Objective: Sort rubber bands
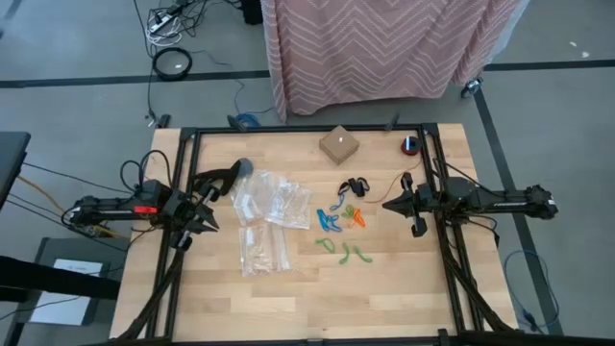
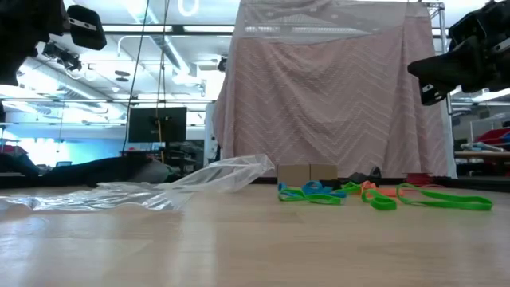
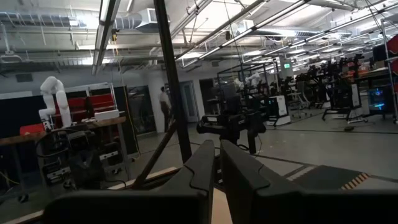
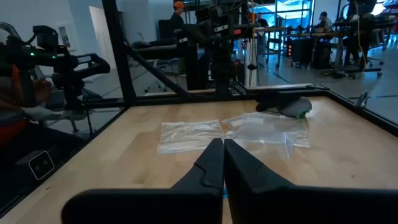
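Your left gripper [image 1: 213,213] hangs above the desk's [image 1: 384,298] left edge, arm stretched level and pointing inward; in its wrist view the jaws stand nearly together with only a slim gap, pinching nothing. Your right gripper [image 1: 388,203] hovers over the right part of the desk, likewise level and aimed toward the middle, jaws pressed together and empty.

The clear zip bags [image 1: 264,216] lie flat in a loose pile left of the desk's middle; you cannot tell from any view whether anything is inside them. The rubber bands [image 1: 341,219] lie loose on the bare wood right of the middle, just ahead of the right gripper: black ones toward the far edge, blue and orange in the middle, green toward the near edge.

From above you see a small cardboard box [image 1: 338,144] by the far edge and a red-and-black round object [image 1: 410,145] near the far right corner. The low view shows the bands lying flat, while both grippers stay high above the wood.
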